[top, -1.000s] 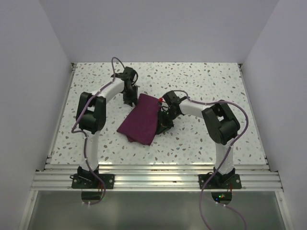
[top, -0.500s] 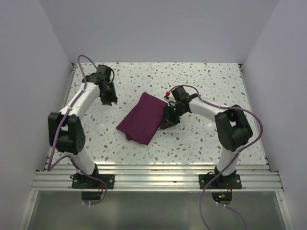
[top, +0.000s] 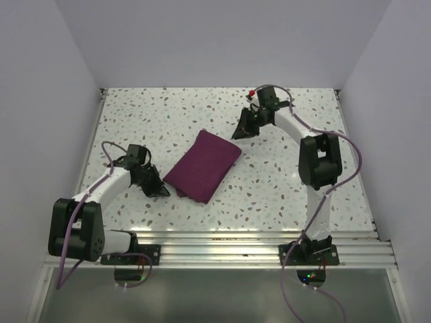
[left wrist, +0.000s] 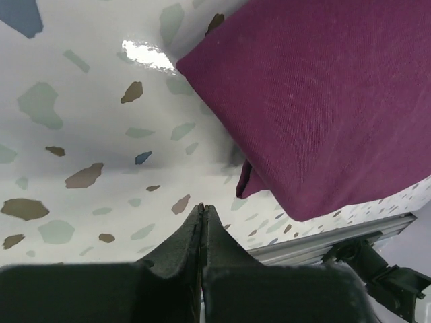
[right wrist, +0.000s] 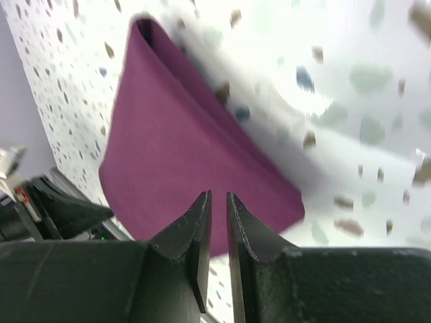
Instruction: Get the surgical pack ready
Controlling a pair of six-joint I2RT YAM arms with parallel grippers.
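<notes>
Surgical pack (top: 203, 165) lies flat on the speckled table (top: 289, 188) as a folded rectangular bundle, between the two grippers and held by neither. In the top view its long axis runs diagonally, from the corner by the left gripper (top: 156, 190) up to the corner by the right gripper (top: 241, 130). Left gripper: fingers pressed together, nothing between them, tips over bare table. From its tips the pack sits ahead and to the right, just beside them and not touching. The nearest part is the pack's short end edge, where a small lower layer (left wrist: 246, 182) pokes out from under the top fold. Right gripper: jaws narrowly apart, empty. From its tips the pack is straight ahead and a little left, with a strip of bare table between, and one folded edge faces it. Can't tell either gripper's height above the table. Judgement: left arm looks the nearer one, and it approaches side-on to the long axis, while the right arm faces the far end of that axis. Either arm has to open up before it can take an edge. The folding looks mostly done apart from that stray lower layer.
</notes>
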